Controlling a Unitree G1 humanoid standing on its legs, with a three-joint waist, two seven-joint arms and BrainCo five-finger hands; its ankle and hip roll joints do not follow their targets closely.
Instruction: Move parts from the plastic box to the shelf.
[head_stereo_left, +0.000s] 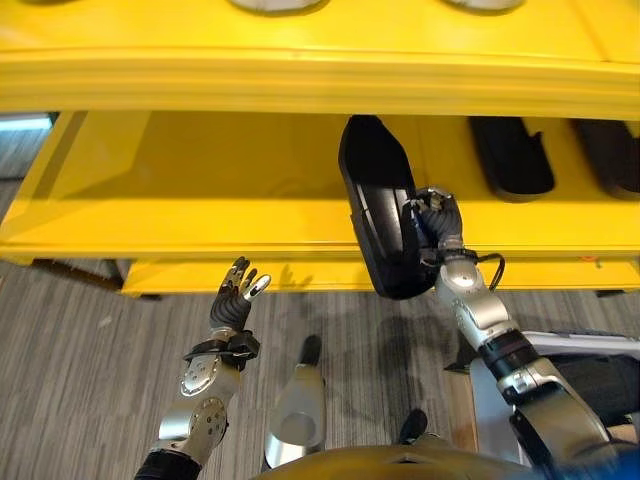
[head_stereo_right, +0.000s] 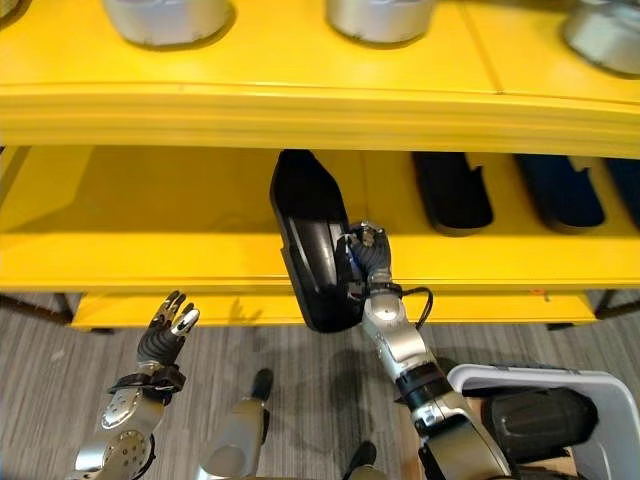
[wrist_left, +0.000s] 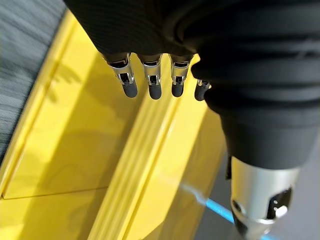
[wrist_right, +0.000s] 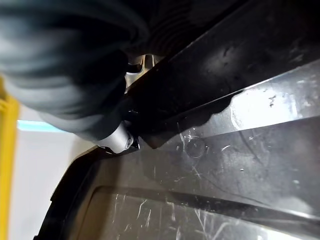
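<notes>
I see my right hand (head_stereo_right: 368, 250) with its fingers curled round the edge of a long black part (head_stereo_right: 312, 250); it holds the part at the front lip of the yellow shelf (head_stereo_right: 180, 215), with the far end over the middle level and the near end hanging below the lip. Three more dark parts (head_stereo_right: 452, 190) lie on the same level, well apart to the right. The grey plastic box (head_stereo_right: 600, 385) stands on the floor at the lower right, with a dark part (head_stereo_right: 525, 420) inside. My left hand (head_stereo_left: 235, 295) is raised before the shelf, the fingers straight and spread, and it holds nothing
</notes>
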